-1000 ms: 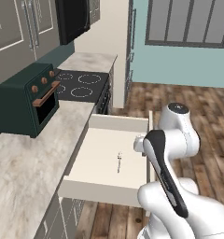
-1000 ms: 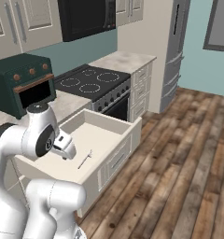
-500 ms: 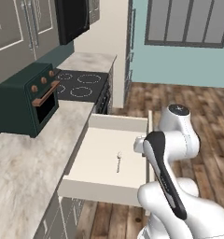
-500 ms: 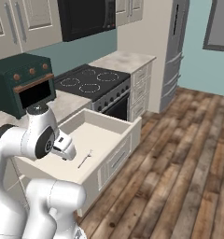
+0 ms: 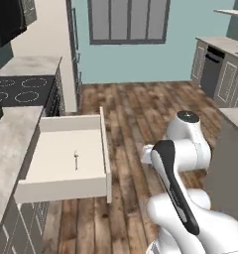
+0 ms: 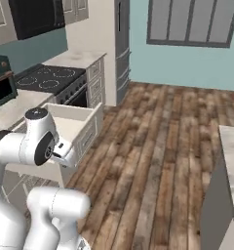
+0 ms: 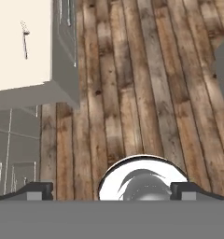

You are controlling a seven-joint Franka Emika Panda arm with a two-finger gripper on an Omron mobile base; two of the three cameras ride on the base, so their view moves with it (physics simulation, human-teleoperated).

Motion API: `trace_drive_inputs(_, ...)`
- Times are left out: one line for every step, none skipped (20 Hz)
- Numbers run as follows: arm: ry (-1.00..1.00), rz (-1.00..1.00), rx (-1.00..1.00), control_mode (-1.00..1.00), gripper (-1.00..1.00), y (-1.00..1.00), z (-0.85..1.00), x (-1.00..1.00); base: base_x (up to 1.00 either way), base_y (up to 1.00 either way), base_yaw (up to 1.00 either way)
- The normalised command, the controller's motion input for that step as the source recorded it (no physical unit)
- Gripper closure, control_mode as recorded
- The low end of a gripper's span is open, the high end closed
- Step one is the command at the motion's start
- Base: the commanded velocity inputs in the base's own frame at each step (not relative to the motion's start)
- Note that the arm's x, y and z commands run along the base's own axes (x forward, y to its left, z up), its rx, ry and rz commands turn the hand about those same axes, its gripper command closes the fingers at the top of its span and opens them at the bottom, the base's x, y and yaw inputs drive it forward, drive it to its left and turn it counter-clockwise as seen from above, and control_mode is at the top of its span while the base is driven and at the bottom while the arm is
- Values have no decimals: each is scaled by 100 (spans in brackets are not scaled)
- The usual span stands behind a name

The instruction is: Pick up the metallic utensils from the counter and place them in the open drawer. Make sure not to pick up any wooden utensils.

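Below, at six o'clock in the hand view, the gripper (image 7: 111, 190) is seen with its two dark fingertips (image 7: 37, 190) set wide apart and nothing held between them. It is pointed down at the brown plank floor (image 7: 146, 93), which is spread from twelve to five o'clock.

At ten to eleven o'clock in that view the open drawer (image 7: 62, 70) is found, its cream floor lit and its pale grey front turned toward the planks. One slim silvery utensil (image 7: 24, 39) is laid flat on the drawer floor, well apart from the fingertips.

From the left base view the same drawer (image 5: 66, 186) is seen pulled out at nine o'clock of the white arm (image 5: 178, 173), with the small utensil (image 5: 76, 159) lying near the middle of its floor. A black cooktop (image 5: 22, 89) is set at ten o'clock.

In the right base view the island counter (image 6: 231, 161) is caught at four o'clock as a pale stone edge; whether anything lies on it cannot be told.
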Motion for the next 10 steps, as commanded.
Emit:
trace_drive_inputs(0,0,0,100,-100,0,0,0,-51,0,-81)
trace_drive_inputs(0,0,0,100,-100,0,0,0,-50,0,-81)
trace_drive_inputs(0,0,0,100,-100,0,0,0,-51,0,-81)
trace_drive_inputs(0,0,0,100,-100,0,0,0,-51,0,-81)
trace_drive_inputs(0,0,0,100,-100,0,0,0,-45,0,-82)
trace_drive_inputs(0,0,0,100,-100,0,0,0,-37,0,-84)
trace_drive_inputs(0,0,0,100,-100,0,0,0,-43,0,-81)
trace_drive_inputs(0,0,0,100,-100,0,0,0,-53,0,-75)
trace_drive_inputs(0,0,0,100,-100,0,0,0,-51,-11,-72)
trace_drive_inputs(0,0,0,100,-100,0,0,0,-47,-23,-70)
